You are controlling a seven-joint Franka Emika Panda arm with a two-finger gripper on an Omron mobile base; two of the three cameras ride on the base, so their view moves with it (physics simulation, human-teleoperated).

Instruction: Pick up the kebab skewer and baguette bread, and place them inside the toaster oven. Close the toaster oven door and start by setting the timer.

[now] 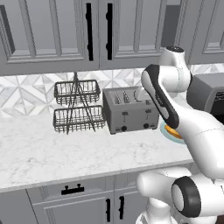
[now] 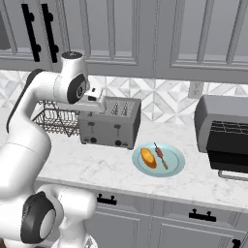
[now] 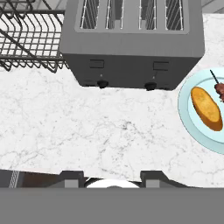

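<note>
The kebab skewer (image 2: 160, 155) lies on a pale blue plate (image 2: 175, 167) on the marble desk (image 2: 97, 167), with the baguette bread (image 2: 147, 158) just beside it on the same plate, the loaf toward the four-slot toaster (image 2: 110, 123) and the skewer toward the toaster oven (image 2: 224, 127). Skewer and loaf lie roughly parallel, close together; whether they touch I cannot tell. The plate sits in front of and a little to the right of the toaster, apart from it.

The toaster oven stands at the right end of the desk, its door (image 2: 227, 153) dropped open and a wire rack showing in the dark cavity, which holds no food that I can see.

Left of the toaster is a two-tier wire basket (image 1: 78, 107); both tiers look bare.

The tool (image 3: 113, 178) hangs above the desk in front of the toaster, its two dark tips apart with nothing between them.
</note>
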